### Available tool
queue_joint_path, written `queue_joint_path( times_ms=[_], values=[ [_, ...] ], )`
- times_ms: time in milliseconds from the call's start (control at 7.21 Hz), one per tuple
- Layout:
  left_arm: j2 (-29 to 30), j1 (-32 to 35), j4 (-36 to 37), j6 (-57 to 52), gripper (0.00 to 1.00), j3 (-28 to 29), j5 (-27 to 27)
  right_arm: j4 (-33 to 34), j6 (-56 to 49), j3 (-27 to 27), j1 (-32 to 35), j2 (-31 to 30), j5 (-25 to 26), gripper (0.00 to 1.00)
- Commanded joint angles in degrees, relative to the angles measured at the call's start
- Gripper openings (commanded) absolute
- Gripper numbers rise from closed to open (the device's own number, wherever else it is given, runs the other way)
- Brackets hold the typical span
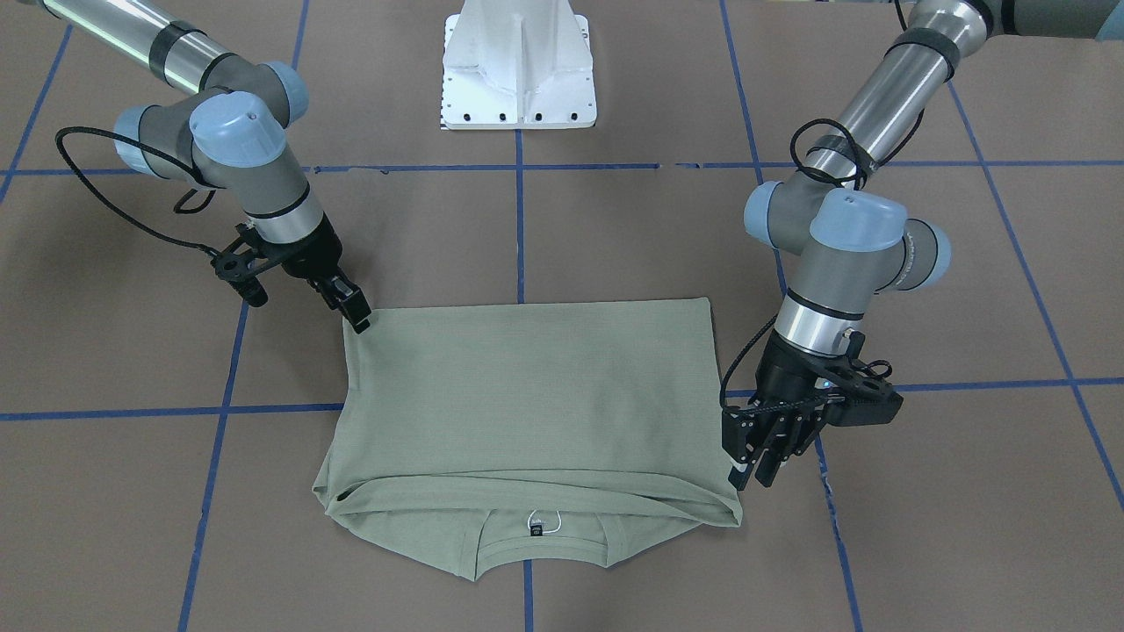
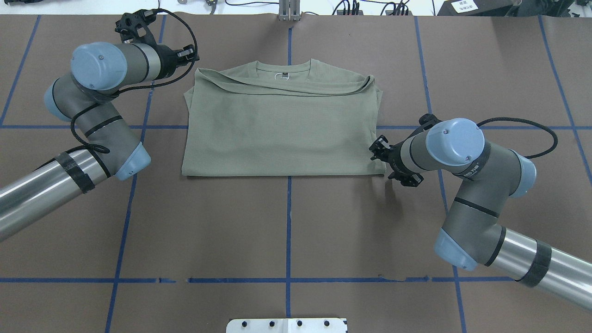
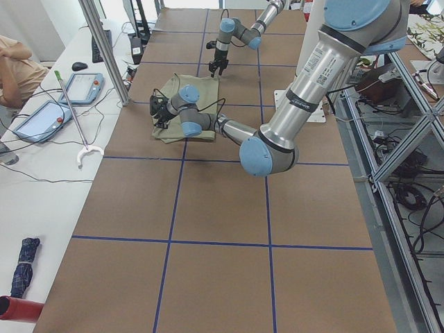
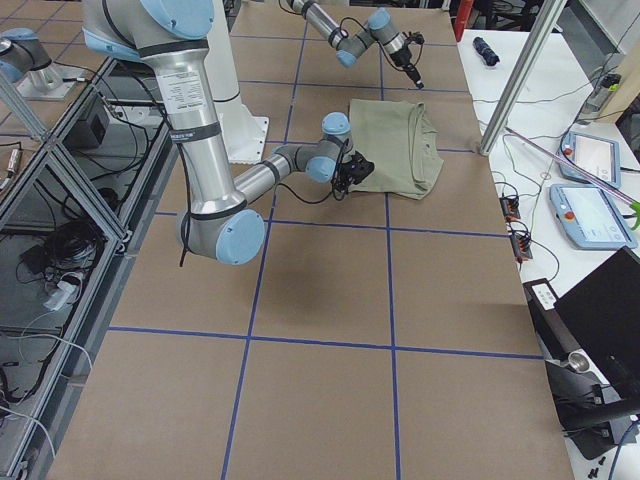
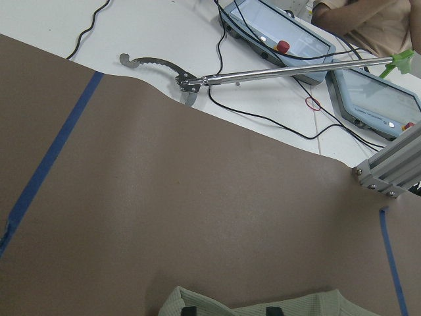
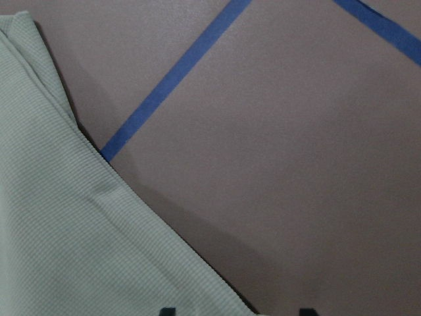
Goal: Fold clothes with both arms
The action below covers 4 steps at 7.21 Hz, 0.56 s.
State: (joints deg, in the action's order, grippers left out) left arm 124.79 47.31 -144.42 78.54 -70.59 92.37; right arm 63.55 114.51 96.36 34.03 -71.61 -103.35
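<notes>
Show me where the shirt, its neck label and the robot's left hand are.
shirt (image 1: 527,395): front-facing view, middle of the folded top layer.
neck label (image 1: 536,530): front-facing view, on the black tag inside the collar.
left hand (image 1: 752,478): front-facing view, midway between its fingertips, beside the shirt's corner.

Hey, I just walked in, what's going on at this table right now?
A two-armed robot is folding a green shirt on the table. The shirt lies flat as a rectangle, its lower part folded up over the chest, with the collar and neck label showing at the far edge. The left gripper is at the collar-end corner on its side, the right gripper at the opposite, fold-end corner. Both look open, and neither is lifting the cloth.
</notes>
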Motion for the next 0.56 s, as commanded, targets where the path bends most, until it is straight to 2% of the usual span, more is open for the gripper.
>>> queue_joint_path(
  times_ms=[0, 139, 278, 416],
  values=[
    [0.01, 0.07, 0.28, 0.03, 0.46, -0.51, 0.00, 0.00, 0.01, -0.38, -0.10, -0.02, 0.17, 0.62],
    [0.01, 0.07, 0.28, 0.03, 0.46, -0.51, 0.00, 0.00, 0.01, -1.08, -0.19, -0.02, 0.17, 0.45],
    [0.01, 0.07, 0.37, 0.03, 0.46, -0.51, -0.09, 0.00, 0.01, -0.92, -0.19, 0.33, -0.01, 0.08],
    [0.01, 0.07, 0.46, 0.03, 0.46, -0.51, -0.09, 0.00, -0.43, -0.57, -0.10, 0.33, -0.10, 0.00]
  ],
)
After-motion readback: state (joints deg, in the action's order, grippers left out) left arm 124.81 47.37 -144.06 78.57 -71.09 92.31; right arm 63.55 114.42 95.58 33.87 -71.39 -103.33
